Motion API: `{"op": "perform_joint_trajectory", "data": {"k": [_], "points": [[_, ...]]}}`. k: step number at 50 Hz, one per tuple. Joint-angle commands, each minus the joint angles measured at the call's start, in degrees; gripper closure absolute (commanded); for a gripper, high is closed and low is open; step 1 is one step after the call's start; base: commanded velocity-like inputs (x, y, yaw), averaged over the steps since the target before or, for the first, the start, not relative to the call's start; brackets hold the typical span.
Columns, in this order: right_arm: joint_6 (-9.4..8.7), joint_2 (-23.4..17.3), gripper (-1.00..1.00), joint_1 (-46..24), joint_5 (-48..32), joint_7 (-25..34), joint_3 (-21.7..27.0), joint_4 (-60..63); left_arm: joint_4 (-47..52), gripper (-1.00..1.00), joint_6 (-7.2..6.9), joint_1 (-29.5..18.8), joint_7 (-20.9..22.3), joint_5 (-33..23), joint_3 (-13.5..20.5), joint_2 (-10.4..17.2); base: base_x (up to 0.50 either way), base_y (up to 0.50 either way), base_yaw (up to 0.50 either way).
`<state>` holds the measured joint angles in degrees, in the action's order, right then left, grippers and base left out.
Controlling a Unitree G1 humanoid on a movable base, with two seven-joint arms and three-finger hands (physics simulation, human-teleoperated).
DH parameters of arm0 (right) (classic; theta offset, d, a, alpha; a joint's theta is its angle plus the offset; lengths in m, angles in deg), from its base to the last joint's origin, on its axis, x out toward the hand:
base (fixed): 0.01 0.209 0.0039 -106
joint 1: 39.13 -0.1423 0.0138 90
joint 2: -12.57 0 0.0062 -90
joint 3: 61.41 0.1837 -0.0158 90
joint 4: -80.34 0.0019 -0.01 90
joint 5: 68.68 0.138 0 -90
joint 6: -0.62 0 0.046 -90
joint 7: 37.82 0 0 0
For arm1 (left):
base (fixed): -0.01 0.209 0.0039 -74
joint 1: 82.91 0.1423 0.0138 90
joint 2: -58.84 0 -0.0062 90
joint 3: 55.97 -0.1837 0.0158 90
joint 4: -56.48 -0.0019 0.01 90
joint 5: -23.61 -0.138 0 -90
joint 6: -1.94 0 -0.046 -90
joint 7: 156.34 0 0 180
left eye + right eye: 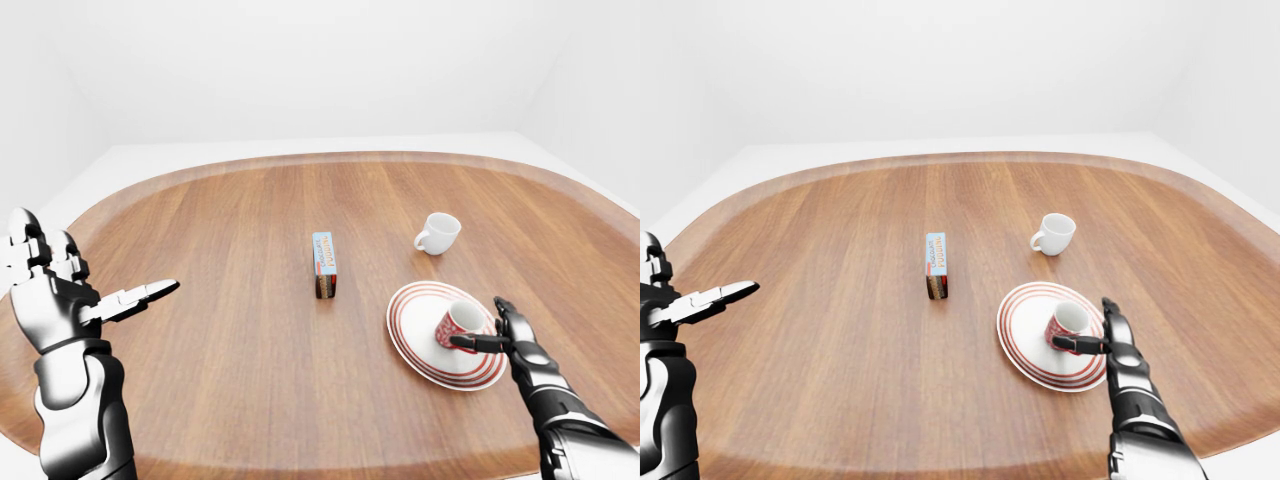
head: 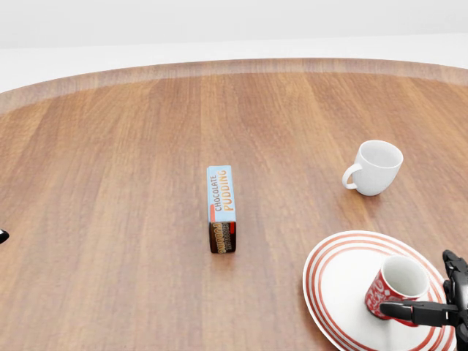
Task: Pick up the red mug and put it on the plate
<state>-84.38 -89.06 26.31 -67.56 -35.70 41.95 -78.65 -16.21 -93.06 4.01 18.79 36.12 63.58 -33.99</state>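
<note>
The red mug (image 2: 395, 287), white inside with a red patterned wall, stands upright on the right part of the red-striped white plate (image 2: 340, 285), at the lower right of the head view. Just to the right of the mug, my right hand (image 1: 490, 325) is open. Its thumb (image 2: 413, 311) lies along the mug's lower side, and its other fingers are spread away from the mug. Far off at the left of the left-eye view, my left hand (image 1: 95, 272) is raised above the table edge, open and holding nothing.
A white mug (image 2: 376, 167) stands above the plate in the head view, its handle to the left. A chocolate pudding box (image 2: 221, 206) stands near the middle of the round wooden table (image 2: 110, 183). White floor surrounds the table.
</note>
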Motion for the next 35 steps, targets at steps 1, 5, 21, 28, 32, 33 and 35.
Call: {"op": "perform_joint_trajectory", "data": {"k": [1, 5, 21, 28, 32, 33, 35], "points": [[0.00, 0.19, -1.00, -0.19, -0.53, -0.72, -0.77, -2.11, 0.23, -1.00, 0.00, -0.02, -0.05, 0.05, 0.01, 0.02, 0.00, 0.00, 0.00], [0.00, 0.01, -1.00, 0.61, 1.03, 1.36, -0.12, 2.27, 0.22, -1.00, 0.00, -0.18, -0.10, 0.06, -0.01, 0.08, 0.00, 0.00, 0.00], [-10.00, 7.95, -1.00, 19.41, 4.40, 14.89, 18.87, 91.34, 0.41, -1.00, 0.00, -0.06, -0.05, 0.05, -0.07, -0.09, 0.00, 0.00, 0.00], [-10.00, 9.03, -1.00, 18.92, 6.00, 10.43, 20.77, 88.29, 0.32, -1.00, 0.00, -0.19, 0.13, 0.36, -0.12, 0.01, 0.00, 0.00, 0.00], [-10.00, 8.82, -1.00, 20.03, 7.26, 10.43, 21.07, 88.80, 0.07, -1.00, 0.00, 0.06, 0.19, 0.19, -0.30, -0.21, 0.00, 0.00, 0.00], [-10.00, 8.96, -1.00, 20.18, 7.27, 10.44, 21.07, 88.64, 0.07, -1.00, 0.00, 0.06, 0.19, 0.15, -0.34, -0.21, 0.00, 0.00, 0.00], [-10.00, 9.10, -1.00, 20.27, 7.03, 10.36, 20.73, 88.05, 0.06, -1.00, 0.00, 0.06, 0.21, 0.15, -0.33, -0.21, 0.00, 0.00, 0.00]]}}
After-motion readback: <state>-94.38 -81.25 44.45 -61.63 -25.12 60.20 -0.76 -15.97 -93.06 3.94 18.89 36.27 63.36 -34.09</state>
